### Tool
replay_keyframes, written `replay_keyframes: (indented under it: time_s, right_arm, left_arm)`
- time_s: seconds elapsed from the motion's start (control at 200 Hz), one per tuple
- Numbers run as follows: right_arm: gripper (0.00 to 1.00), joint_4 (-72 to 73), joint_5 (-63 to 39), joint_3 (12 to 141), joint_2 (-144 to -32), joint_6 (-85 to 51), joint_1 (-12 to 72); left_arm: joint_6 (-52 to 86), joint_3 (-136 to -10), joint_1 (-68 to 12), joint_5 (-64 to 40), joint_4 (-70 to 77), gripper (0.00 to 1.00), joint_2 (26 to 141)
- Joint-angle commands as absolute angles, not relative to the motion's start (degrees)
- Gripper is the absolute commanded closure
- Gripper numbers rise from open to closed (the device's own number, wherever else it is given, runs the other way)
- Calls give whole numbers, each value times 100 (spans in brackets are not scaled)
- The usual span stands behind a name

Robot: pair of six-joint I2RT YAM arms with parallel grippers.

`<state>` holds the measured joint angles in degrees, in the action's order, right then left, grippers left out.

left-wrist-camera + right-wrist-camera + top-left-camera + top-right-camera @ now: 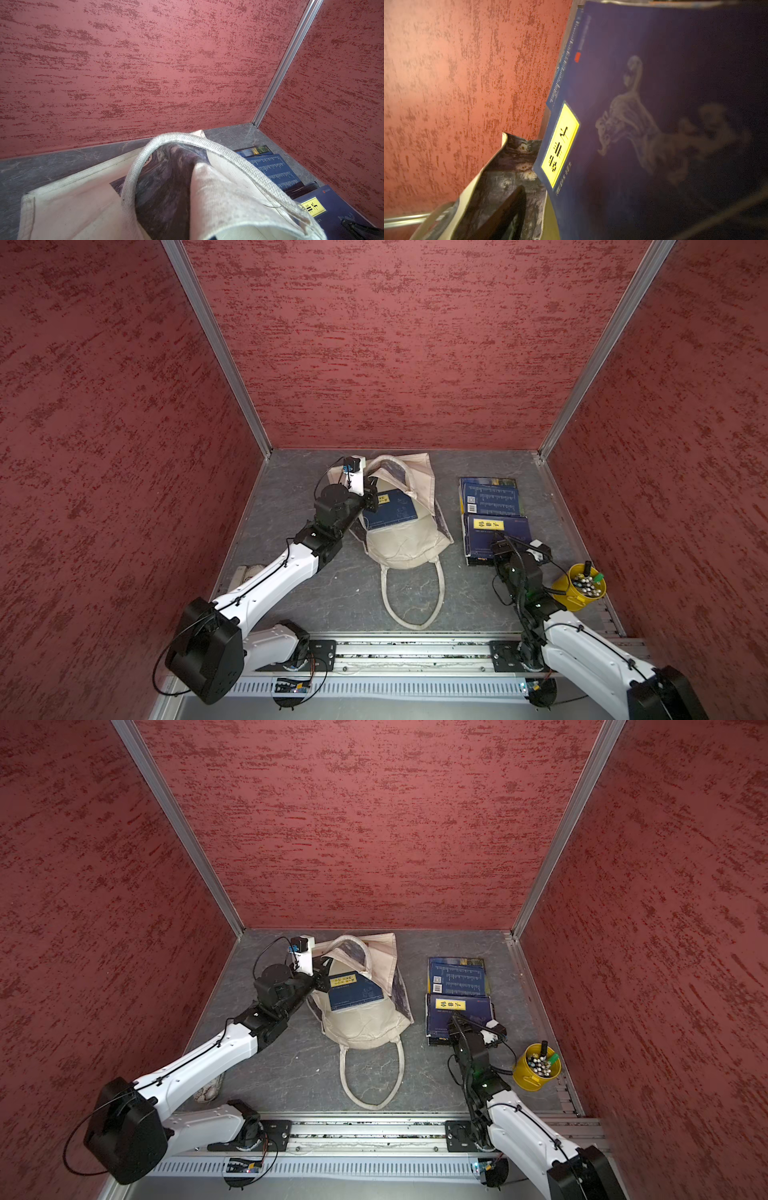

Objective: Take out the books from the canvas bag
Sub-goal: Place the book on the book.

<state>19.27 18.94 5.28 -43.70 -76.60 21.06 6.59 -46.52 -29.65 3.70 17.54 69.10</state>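
A cream canvas bag (409, 539), limp and creased, lies near the back edge of the grey marbled table (332, 593). A glossy navy book (390, 510) with a yellow label sits in its mouth. The left gripper (372, 499) is clamped on the bag's rim. Toward the right edge, more flat navy books (490, 497) lie stacked under the right gripper (500, 541), its jaws spread.
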Motion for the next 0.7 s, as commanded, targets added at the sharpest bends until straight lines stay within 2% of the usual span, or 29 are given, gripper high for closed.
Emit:
replay_keyframes:
  time_s: [0.0,0.18,0.396,0.541,0.696]
  right_arm:
    - [1,749,1667,743,-4173,-7791,2064]
    - [1,-1194,1572,1572,-3860,-8160,2063]
    - [1,-2473,1142,2248,-3841,-8297,2061]
    - [1,-2948,846,2452,-3610,-8263,2065]
    - [1,-2975,754,2466,-2841,-8126,2063]
  left_arm:
    - [602,-4808,-2979,303,1806,100,6873]
    - [600,-4819,-2975,270,1793,100,6873]
    - [590,-4843,-2979,233,1779,100,6873]
    - [582,-4848,-2975,207,1765,100,6864]
    - [642,-4878,-2953,130,1745,100,6873]
